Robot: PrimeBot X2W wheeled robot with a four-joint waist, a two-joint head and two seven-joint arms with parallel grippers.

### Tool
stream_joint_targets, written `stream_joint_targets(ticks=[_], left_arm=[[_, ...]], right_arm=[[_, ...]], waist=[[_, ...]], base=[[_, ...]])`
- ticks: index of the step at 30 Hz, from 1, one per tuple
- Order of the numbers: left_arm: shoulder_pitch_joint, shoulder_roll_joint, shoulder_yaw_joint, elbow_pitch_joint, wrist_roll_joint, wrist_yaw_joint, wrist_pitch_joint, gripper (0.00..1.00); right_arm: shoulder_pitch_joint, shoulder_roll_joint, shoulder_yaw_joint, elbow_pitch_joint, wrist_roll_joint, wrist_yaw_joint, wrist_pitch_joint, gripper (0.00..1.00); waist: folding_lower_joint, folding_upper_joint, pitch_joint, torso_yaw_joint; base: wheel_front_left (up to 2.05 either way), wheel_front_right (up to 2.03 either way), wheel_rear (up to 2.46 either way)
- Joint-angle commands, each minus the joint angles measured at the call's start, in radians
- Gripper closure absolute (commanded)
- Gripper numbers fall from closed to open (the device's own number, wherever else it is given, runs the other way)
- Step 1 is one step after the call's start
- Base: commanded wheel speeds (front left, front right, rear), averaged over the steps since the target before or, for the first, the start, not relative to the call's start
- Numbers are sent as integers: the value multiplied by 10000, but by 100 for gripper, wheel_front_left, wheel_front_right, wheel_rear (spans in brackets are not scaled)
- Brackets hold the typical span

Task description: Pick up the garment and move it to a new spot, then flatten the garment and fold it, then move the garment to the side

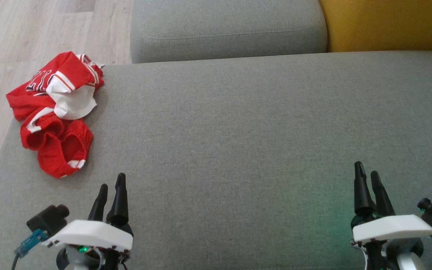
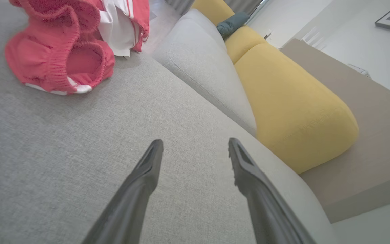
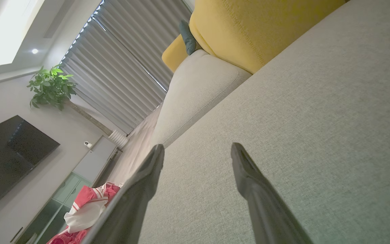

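Note:
The garment (image 1: 56,112) is a crumpled red piece with white trim and lining, bunched at the far left edge of the grey sofa seat (image 1: 238,142). It also appears in the left wrist view as the red garment (image 2: 63,47) at the upper left, and in the right wrist view the garment (image 3: 86,210) lies low at the left. My left gripper (image 1: 111,182) hovers near the seat's front edge, a short way in front of and right of the cloth, open and empty (image 2: 195,144). Far to the right, my right gripper (image 1: 366,168) is open too, with nothing between its fingers (image 3: 196,149).
A grey back cushion (image 1: 227,30) runs along the far side of the seat, with a yellow cushion (image 1: 388,22) beside it. Wooden floor (image 1: 21,41) drops off past the seat's left edge. A television (image 3: 8,159) and a plant (image 3: 51,86) stand across the room.

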Motion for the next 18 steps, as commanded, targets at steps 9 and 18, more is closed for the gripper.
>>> stream_joint_targets(ticks=[9, 18], left_arm=[[-358, 203, -90, -442, 1639, 192, -379, 0], [-334, 246, -240, -565, 2680, 341, -614, 0]], right_arm=[[-316, -73, 421, -507, -1489, 51, -413, 0], [-306, -78, 555, -625, -2511, 56, -649, 0]], waist=[[0, 0, -19, -11], [0, 0, -30, -5]], base=[[0, 0, 0], [0, 0, 0]])
